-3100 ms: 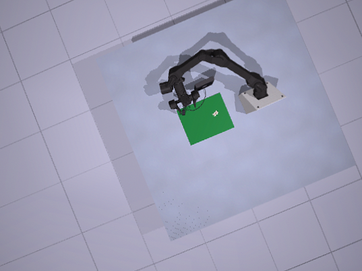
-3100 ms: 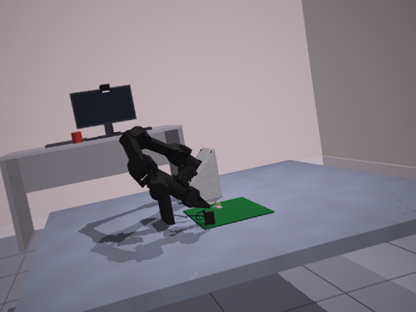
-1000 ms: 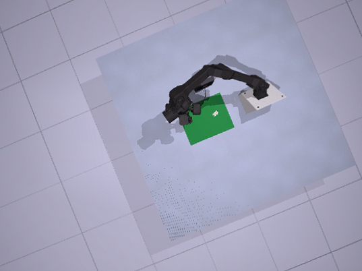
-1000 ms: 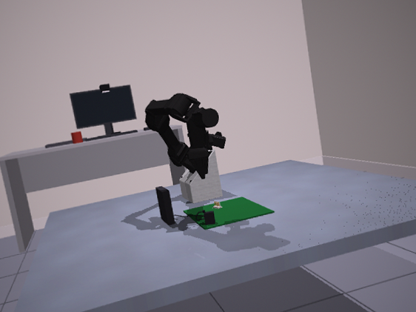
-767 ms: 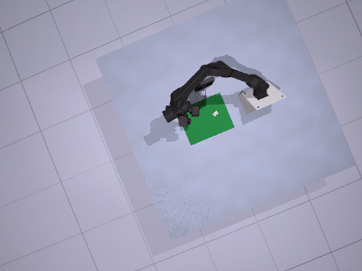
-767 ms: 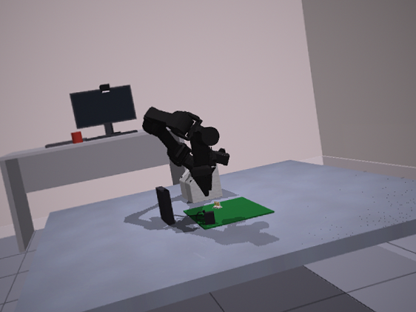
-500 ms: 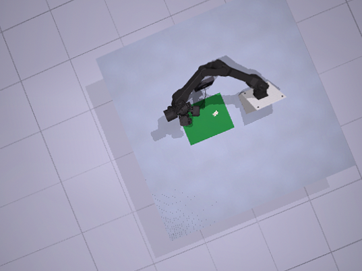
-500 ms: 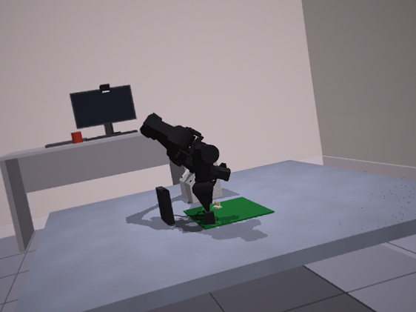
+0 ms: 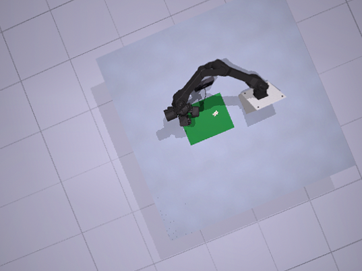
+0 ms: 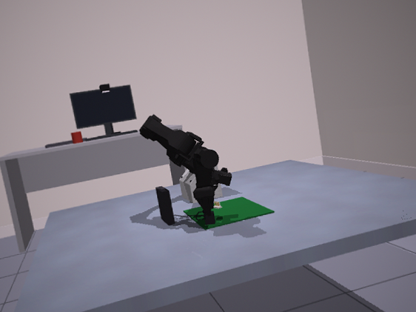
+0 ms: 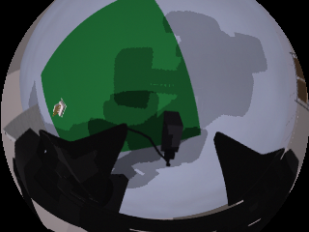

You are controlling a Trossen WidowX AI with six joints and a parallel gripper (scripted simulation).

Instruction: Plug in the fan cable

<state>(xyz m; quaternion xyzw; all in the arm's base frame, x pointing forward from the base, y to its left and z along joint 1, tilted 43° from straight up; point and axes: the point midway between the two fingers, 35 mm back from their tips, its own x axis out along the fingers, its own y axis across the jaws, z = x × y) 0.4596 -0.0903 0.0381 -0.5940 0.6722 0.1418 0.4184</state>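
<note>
The green board [image 9: 215,127] [image 10: 248,208] [image 11: 110,58] lies flat on the table. Its small white four-pin header [image 9: 215,112] [image 10: 218,205] [image 11: 61,104] stands near the back edge. The black plug [image 11: 172,131] stands at the board's near corner, and its thin cable [image 11: 143,137] runs off to the left. My gripper [image 9: 185,120] [image 10: 209,218] [image 11: 173,133] is open and low over that corner, with one finger on each side of the plug. I cannot tell whether a finger touches it. The black fan [image 9: 204,83] [image 10: 165,204] stands upright beside the board.
The arm's white base [image 9: 269,99] [image 10: 187,187] stands on the grey table [image 9: 250,173] [image 10: 134,262] behind the board. A desk with a monitor [image 10: 103,105] and a red cup [image 10: 76,137] stands far back by the wall.
</note>
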